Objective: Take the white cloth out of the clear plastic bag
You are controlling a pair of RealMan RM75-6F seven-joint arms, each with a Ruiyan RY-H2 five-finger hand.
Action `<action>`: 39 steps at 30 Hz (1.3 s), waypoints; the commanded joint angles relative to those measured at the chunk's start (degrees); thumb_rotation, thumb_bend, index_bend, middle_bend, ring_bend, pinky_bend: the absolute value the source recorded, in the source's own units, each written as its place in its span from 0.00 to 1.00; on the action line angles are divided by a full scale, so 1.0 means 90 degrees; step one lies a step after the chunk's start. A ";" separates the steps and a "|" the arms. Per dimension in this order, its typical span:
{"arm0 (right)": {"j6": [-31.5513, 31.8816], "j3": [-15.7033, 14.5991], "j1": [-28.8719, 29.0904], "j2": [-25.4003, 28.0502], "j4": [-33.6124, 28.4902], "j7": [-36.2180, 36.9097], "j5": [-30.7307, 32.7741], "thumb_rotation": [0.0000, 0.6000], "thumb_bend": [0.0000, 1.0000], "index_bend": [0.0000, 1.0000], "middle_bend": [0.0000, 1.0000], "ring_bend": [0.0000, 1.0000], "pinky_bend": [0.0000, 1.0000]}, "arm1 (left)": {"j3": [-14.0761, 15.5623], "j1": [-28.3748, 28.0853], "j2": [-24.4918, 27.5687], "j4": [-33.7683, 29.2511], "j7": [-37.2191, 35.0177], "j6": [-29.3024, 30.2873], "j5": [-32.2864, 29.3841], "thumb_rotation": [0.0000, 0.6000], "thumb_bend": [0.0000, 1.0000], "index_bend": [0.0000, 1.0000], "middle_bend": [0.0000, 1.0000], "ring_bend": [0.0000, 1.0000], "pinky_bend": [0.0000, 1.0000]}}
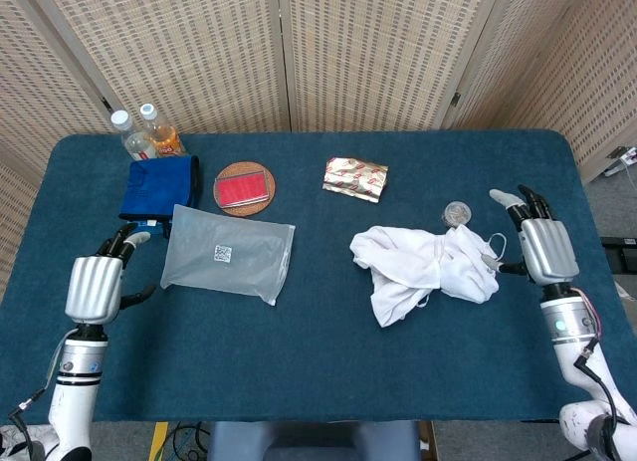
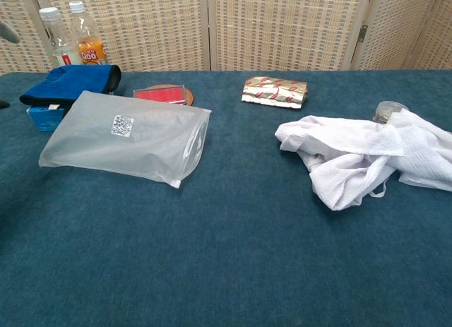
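The crumpled white cloth (image 1: 428, 267) lies out on the blue table (image 1: 318, 361), well apart from the flat clear plastic bag (image 1: 229, 257). From the head view, I risk snagging it with my right hand (image 1: 542, 247), just beside it, fingers spread and empty. My left hand (image 1: 95, 282) hovers empty, fingers apart, near the bag. In the chest view neither hand shows clearly.

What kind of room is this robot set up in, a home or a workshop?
Most likely a lab or demo space rather than a home: woven folding screens fence off a blue-covered table, and unrelated props lie on it: a clear plastic bag, a white cloth, drink bottles.
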 commanded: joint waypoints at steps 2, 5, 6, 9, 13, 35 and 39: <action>0.0103 -0.0112 -0.0081 0.0117 -0.0127 -0.0045 -0.0173 1.00 0.00 0.17 0.19 0.00 0.09 | -0.0091 0.0104 0.0482 -0.0441 0.0083 -0.0169 -0.0311 1.00 0.00 0.28 0.17 0.34 0.66; 0.0198 -0.0197 -0.0160 0.0218 -0.0215 -0.0082 -0.0308 1.00 0.00 0.17 0.19 0.00 0.09 | -0.0029 0.0162 0.0691 -0.0482 0.0124 -0.0162 -0.0274 1.00 0.00 0.28 0.17 0.33 0.62; 0.0254 -0.0238 -0.0210 0.0274 -0.0267 -0.0073 -0.0375 1.00 0.00 0.17 0.19 0.00 0.09 | 0.0019 0.0197 0.0788 -0.0485 0.0128 -0.0144 -0.0220 1.00 0.00 0.28 0.17 0.33 0.61; 0.0370 -0.0330 -0.0322 0.0368 -0.0338 -0.0031 -0.0494 1.00 0.00 0.17 0.19 0.00 0.09 | 0.0151 0.0288 0.0958 -0.0451 0.0097 -0.0090 -0.0067 1.00 0.00 0.27 0.17 0.33 0.58; 0.0530 -0.0463 -0.0480 0.0448 -0.0392 0.0065 -0.0663 1.00 0.00 0.17 0.19 0.01 0.09 | 0.0325 0.0445 0.1085 -0.0373 -0.0058 0.0081 0.0196 1.00 0.00 0.27 0.18 0.33 0.57; 0.1198 -0.1132 -0.1248 0.0517 -0.0259 0.0566 -0.1374 1.00 0.00 0.17 0.19 0.01 0.09 | 0.0915 0.1171 0.1336 -0.0489 -0.0772 0.0677 0.0916 1.00 0.00 0.30 0.28 0.33 0.57; 0.1264 -0.1120 -0.1294 0.0514 -0.0243 0.0647 -0.1402 1.00 0.00 0.17 0.19 0.01 0.09 | 0.0905 0.1204 0.1320 -0.0456 -0.0787 0.0666 0.0883 1.00 0.00 0.30 0.29 0.33 0.57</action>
